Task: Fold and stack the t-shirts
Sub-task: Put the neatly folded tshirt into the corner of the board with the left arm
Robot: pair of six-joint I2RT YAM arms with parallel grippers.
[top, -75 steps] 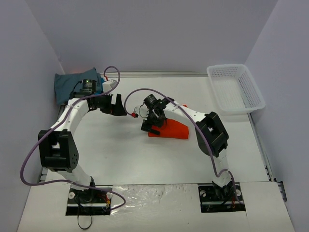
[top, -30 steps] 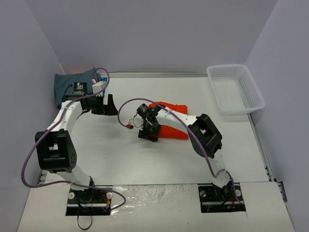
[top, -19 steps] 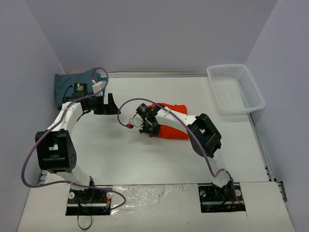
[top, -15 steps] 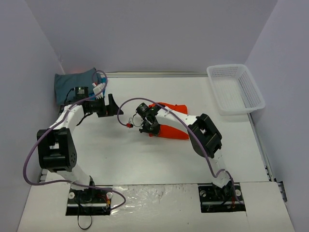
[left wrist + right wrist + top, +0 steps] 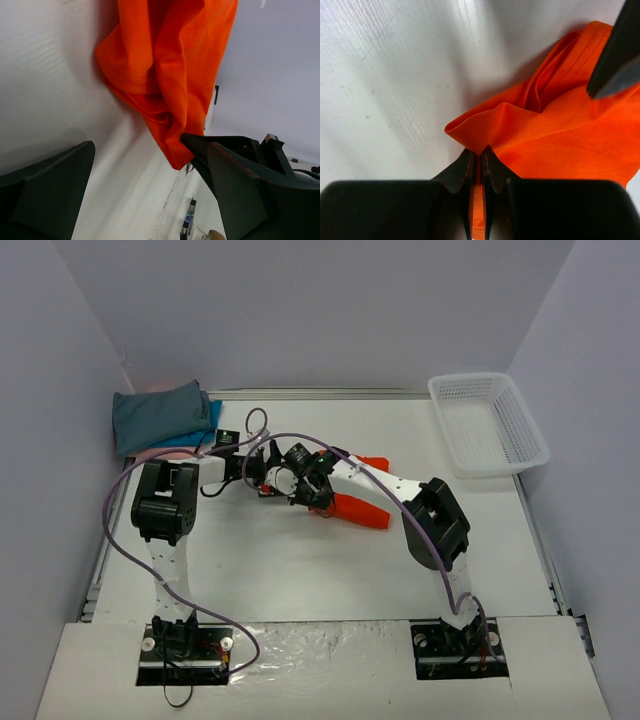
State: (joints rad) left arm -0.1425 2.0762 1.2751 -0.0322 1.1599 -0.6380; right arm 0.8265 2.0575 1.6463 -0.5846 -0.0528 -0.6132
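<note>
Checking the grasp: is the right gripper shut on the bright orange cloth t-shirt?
Yes, the right gripper, fingers closed together, pinches a fold of the bright orange cloth t-shirt.

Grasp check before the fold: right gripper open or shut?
Shut. The right gripper has its jaws together on an edge of the orange t-shirt, cloth showing between them in the wrist view.

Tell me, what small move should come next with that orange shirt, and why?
Probably the left claw should close on the orange t-shirt: it stands open around a bunched fold, while the right claw pinches another edge.
</note>
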